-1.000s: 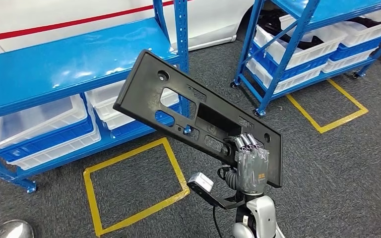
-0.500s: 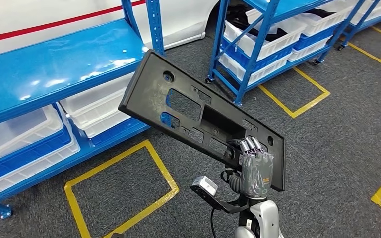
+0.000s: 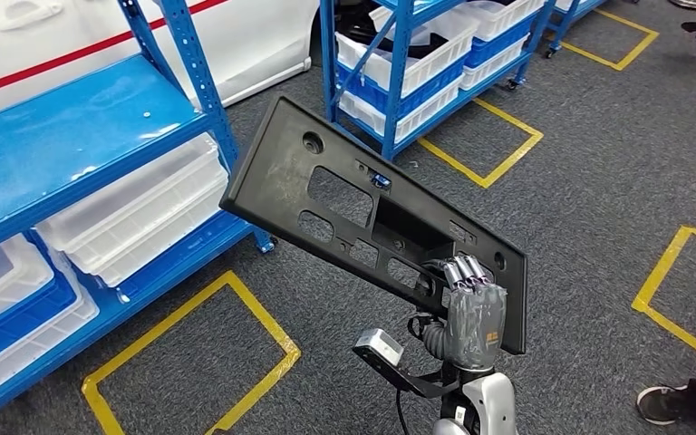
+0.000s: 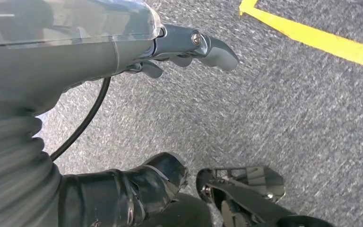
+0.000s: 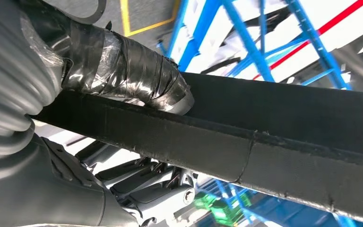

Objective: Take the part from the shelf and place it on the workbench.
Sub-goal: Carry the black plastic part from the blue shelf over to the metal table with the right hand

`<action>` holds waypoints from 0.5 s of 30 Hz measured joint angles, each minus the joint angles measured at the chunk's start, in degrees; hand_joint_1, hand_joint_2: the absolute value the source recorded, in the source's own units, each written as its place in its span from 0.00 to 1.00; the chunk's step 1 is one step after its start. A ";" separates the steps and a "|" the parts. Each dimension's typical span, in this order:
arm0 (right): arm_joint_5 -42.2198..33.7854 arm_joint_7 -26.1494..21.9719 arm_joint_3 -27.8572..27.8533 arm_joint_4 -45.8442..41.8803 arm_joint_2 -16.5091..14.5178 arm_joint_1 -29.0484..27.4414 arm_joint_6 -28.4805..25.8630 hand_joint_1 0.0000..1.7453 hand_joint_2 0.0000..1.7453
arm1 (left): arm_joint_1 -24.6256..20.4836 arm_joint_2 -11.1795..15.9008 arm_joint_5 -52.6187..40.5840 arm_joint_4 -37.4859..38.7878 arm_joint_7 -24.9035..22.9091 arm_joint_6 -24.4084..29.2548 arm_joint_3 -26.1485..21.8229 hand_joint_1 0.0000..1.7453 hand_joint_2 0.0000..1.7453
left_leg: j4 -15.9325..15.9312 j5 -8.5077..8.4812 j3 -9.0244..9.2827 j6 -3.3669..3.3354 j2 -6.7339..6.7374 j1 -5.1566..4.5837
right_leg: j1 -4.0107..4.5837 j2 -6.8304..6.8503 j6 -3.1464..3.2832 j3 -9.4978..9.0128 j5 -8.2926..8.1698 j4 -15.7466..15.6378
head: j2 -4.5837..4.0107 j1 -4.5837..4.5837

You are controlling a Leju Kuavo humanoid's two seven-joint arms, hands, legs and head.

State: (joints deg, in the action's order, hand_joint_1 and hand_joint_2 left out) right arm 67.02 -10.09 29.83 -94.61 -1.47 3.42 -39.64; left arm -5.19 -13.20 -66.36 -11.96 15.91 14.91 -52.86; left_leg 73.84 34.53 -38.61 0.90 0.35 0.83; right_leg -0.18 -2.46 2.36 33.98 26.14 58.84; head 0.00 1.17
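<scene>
part: long flat black panel with cutouts | tilted, held aloft above floor

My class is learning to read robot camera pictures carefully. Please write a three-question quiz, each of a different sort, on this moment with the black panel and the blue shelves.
1. True or false: the black panel lies flat on a shelf.
2. Which robot hand holds the panel? A) left B) right C) both
3. Fill in: the lines marked on the grey floor are ____ in colour.

Key
1. False: it is held up, tilted, above the floor.
2. B: the right robot hand grips its near end; the left robot hand hangs over the floor with nothing in it.
3. Yellow.
</scene>
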 joint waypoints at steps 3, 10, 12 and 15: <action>-0.79 -1.41 -0.71 -0.47 -0.32 -0.70 0.00 1.00 1.00 | 0.04 0.02 0.01 0.00 0.22 -0.04 -0.18 0.00 1.00 | -10.74 -5.78 4.44 -0.11 -2.41 0.43 | -0.09 -2.39 -0.49 0.19 0.32 0.77 | 0.00 0.00; -1.80 -3.92 -3.19 -2.14 -0.91 -2.53 -0.05 1.00 1.00 | -0.26 0.06 -0.05 0.00 0.47 -0.07 -0.58 0.00 1.00 | -15.69 -7.05 6.69 -2.04 -1.86 0.56 | -0.23 -1.83 -2.74 2.58 2.14 4.25 | 0.00 0.25; -1.87 -4.32 -3.82 -2.35 -1.08 -2.69 -0.05 1.00 1.00 | -0.10 0.07 -0.08 0.00 0.50 -0.07 -0.69 0.00 1.00 | -15.78 -7.01 6.78 -2.51 -0.37 0.36 | -0.26 1.16 -3.13 5.80 5.66 11.05 | 0.00 0.45; -1.97 -5.85 -5.01 -2.71 -1.51 -3.62 -0.05 1.00 1.00 | 0.05 0.07 -0.16 0.00 0.51 -0.07 -0.84 0.00 1.00 | -15.68 -6.75 6.83 -2.60 1.91 0.20 | -0.50 2.17 -3.38 8.30 6.69 16.33 | 0.00 0.45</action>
State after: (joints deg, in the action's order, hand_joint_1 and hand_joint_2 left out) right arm 65.05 -15.94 24.82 -97.32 -2.98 -0.20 -39.69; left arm -5.13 -13.14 -66.53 -11.96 16.41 14.85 -53.70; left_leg 58.16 27.77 -31.77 -1.71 2.25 1.02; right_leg -0.68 -0.29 -1.02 42.28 32.83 75.16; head 0.00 1.62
